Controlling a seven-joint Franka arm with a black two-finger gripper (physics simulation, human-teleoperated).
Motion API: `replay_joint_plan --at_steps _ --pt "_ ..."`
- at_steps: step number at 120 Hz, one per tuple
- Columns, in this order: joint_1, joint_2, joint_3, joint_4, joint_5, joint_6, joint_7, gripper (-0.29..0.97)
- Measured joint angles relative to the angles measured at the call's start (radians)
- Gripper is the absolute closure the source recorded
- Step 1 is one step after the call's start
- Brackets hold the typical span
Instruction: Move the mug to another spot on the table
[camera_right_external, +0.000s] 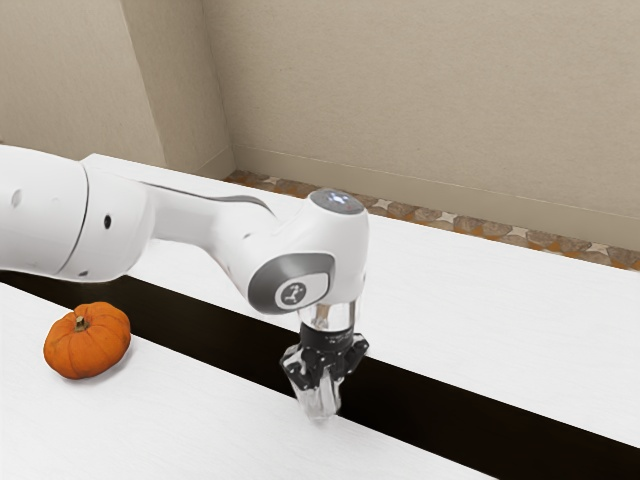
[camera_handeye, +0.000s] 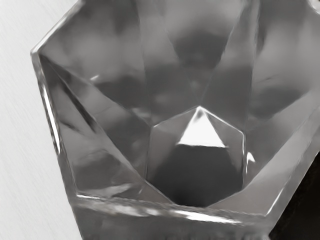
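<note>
Because the glass mug stands at the surface's edge, your jaws hang straight over its mouth; whether they grip it you cannot tell.

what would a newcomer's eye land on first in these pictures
The white arm sweeps in from the exterior view's left, its gripper pointing down right over a clear faceted mug at the near table edge, beside a dark gap. A bright orange pumpkin sits on the same table, toward the exterior view's left.

The mug is cut off by the wrist view's edges.
</note>
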Motion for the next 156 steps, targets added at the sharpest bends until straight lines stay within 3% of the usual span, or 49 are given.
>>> replay_joint_plan --at_steps 26,68,81,100,156 --pt "-0.001 -0.036 0.014 0.017 0.046 -0.062 0.006 0.64" --pt "0.001 -0.048 0.215 0.038 0.117 -0.158 0.078 0.7" --pt "0.003 -0.028 0.281 0.042 0.163 -0.126 0.129 0.71" --pt "0.002 -0.01 0.31 0.018 0.215 -0.05 0.212 0.71" --pt "0.001 0.02 0.33 -0.078 0.231 0.118 0.37 0.66"
